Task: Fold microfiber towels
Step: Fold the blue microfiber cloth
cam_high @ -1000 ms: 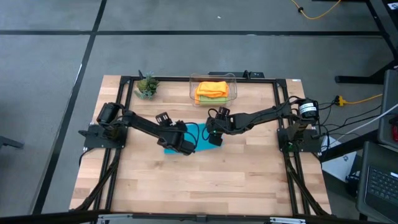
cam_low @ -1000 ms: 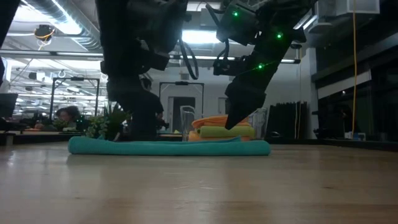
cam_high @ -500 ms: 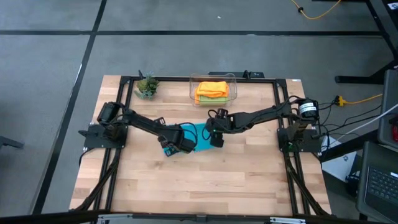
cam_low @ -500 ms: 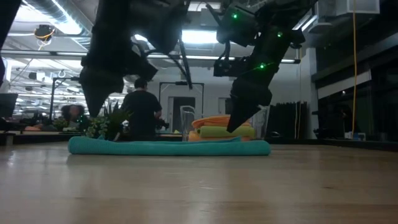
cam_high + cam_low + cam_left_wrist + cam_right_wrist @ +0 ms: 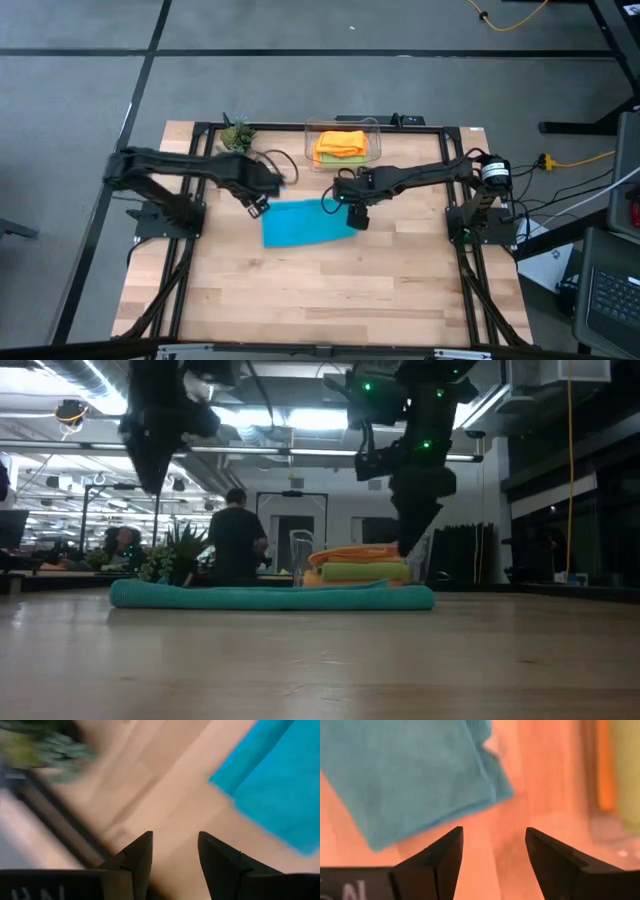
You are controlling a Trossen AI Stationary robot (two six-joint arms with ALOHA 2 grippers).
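- The teal towel (image 5: 305,222) is a plain, even teal blue with no print; the left wrist view shows it brighter turquoise (image 5: 280,790).
- In the clear bin (image 5: 343,128), an orange towel (image 5: 341,140) lies over a lime green towel (image 5: 340,155), with more orange along the lower edge.
- The surface (image 5: 320,290) is pale wood in light butcher-block strips, framed by black rails.
- The potted plant (image 5: 236,137) is green.
- The left tool (image 5: 174,865) and right tool (image 5: 492,862) are black; the arms are dark too.
- The floor (image 5: 80,100) is grey, crossed by darker lines.

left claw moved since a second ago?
Yes. The left claw pulled off the teal towel, back toward the potted plant.
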